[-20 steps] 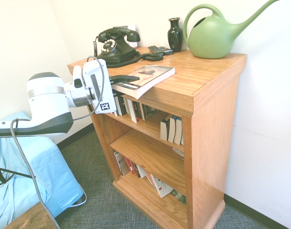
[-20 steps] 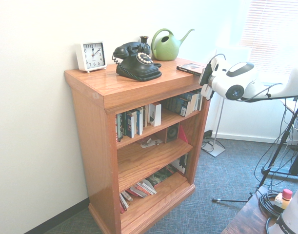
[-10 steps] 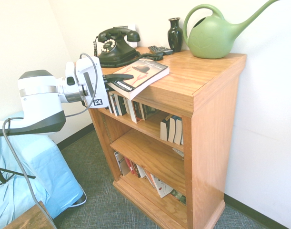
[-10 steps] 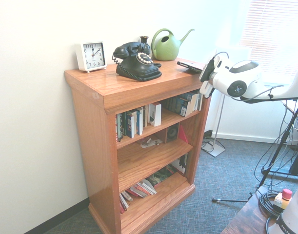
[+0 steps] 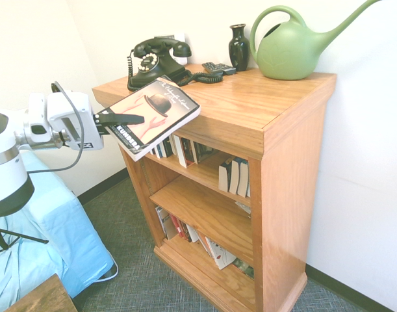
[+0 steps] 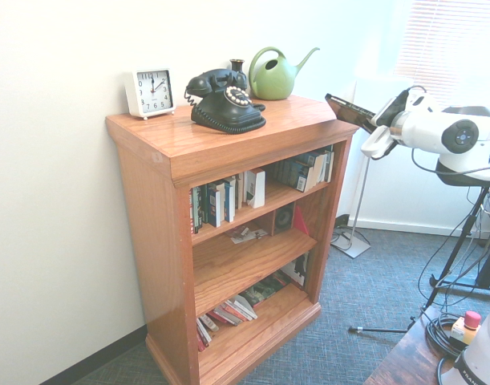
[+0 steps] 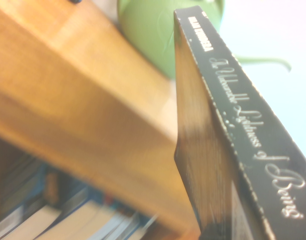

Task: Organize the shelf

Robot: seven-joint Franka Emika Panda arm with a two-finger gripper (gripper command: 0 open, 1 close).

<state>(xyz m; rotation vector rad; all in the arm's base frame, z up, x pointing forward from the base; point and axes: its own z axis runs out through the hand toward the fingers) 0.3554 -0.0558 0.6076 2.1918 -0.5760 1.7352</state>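
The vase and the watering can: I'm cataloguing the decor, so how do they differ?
The vase is black; the watering can is green. The vase is slim and small, the can wide and bigger. The vase has no handle, while the can has a looped one and a long spout. Both stand upright on the bookcase.

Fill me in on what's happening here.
The robot arm's gripper has its fingers shut on a paperback and holds it tilted at the front edge of the wooden bookcase. Books stand on the top inner shelf, and more lean on the bottom one. The telephone, vase and watering can sit on top.
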